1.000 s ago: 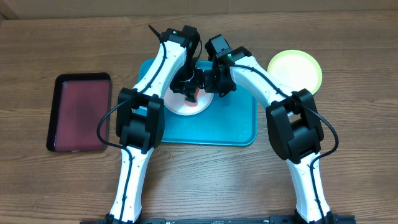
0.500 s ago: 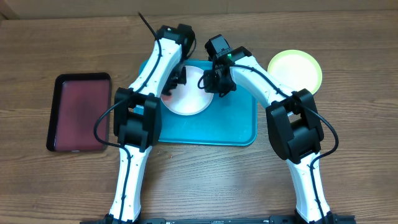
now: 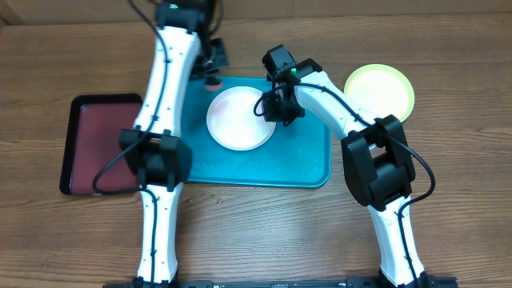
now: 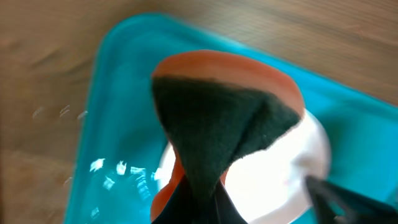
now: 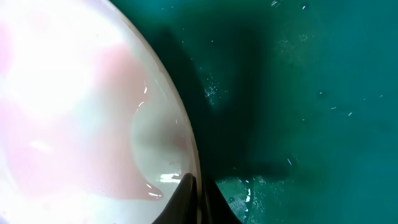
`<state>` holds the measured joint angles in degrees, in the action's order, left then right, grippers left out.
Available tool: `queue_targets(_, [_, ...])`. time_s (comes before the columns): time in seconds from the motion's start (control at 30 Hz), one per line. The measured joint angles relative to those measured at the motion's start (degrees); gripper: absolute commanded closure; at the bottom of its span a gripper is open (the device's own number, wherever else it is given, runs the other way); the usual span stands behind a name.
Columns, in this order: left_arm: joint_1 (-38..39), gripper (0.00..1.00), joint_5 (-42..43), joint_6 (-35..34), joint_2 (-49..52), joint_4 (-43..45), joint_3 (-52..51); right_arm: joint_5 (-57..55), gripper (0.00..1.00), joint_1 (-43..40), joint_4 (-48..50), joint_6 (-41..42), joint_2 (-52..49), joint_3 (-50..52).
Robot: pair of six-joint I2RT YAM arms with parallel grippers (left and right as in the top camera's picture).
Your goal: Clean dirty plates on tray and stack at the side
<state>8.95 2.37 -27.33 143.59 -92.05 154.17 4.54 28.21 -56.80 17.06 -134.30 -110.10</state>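
A white plate [image 3: 238,120] lies on the turquoise tray [image 3: 300,164], a little left of its middle. Faint pink smears show on the white plate [image 5: 74,106] in the right wrist view. My right gripper [image 3: 271,108] is shut on the plate's right rim, its fingertips [image 5: 186,193] pinching the edge over the tray [image 5: 311,93]. My left gripper [image 3: 213,70] hovers at the tray's far-left corner, shut on an orange sponge [image 3: 213,81]. The sponge's dark green pad [image 4: 211,124] faces the left wrist camera, above the plate [image 4: 280,174]. A yellow-green plate [image 3: 380,90] rests on the table right of the tray.
A smaller dark red tray [image 3: 102,144] with a black rim sits left of the turquoise one. Both arms reach over the far half of the wooden table [image 3: 448,48]. The tray's rim [image 4: 106,74] shows in the left wrist view.
My left arm has swung up and away from the white plate to the tray's far-left corner, carrying the sponge. The plate now lies uncovered. My right gripper has stayed on the rim.
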Motion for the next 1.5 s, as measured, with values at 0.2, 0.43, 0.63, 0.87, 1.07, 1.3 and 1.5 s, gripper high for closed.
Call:
queue_targets(0.2, [-8.52, 0.96, -1.07, -0.17, 0.0, -4.52, -0.02, -11.06, 0.96, 5.2, -0.81, -2.45, 2.05, -3.19])
queue_targets(0.43, [-14.97, 0.96, -1.51, -0.15, 0.0, -4.61, -0.02, -29.46, 0.96, 14.08, -0.74, -7.17, 8.44, -4.33])
queue_targets(0.63, [-16.11, 0.96, -1.49, 0.63, 0.0, -4.61, -0.02, -46.69, 0.96, 19.04, 2.21, -14.12, 9.14, -4.61])
queue_targets(0.87, [-16.61, 0.96, -1.51, 1.92, 0.0, -4.61, -0.02, -61.7, 0.96, 23.12, 10.47, -28.3, 9.14, -4.61])
queue_targets(1.07, [-16.61, 0.96, -1.73, 2.23, 0.0, -4.61, -0.02, -70.34, 0.96, 25.83, 19.74, -43.32, 9.14, -4.61])
queue_targets(1.3, [-16.61, 0.96, -1.75, 2.23, 0.0, -4.61, -0.02, -74.58, 0.96, 25.68, 23.71, -49.37, 9.14, -4.61])
queue_targets(1.5, [-16.61, 0.96, -1.75, 2.43, 0.0, -4.61, -0.02, -59.49, 0.96, 22.62, 12.72, -41.92, 9.2, -4.85])
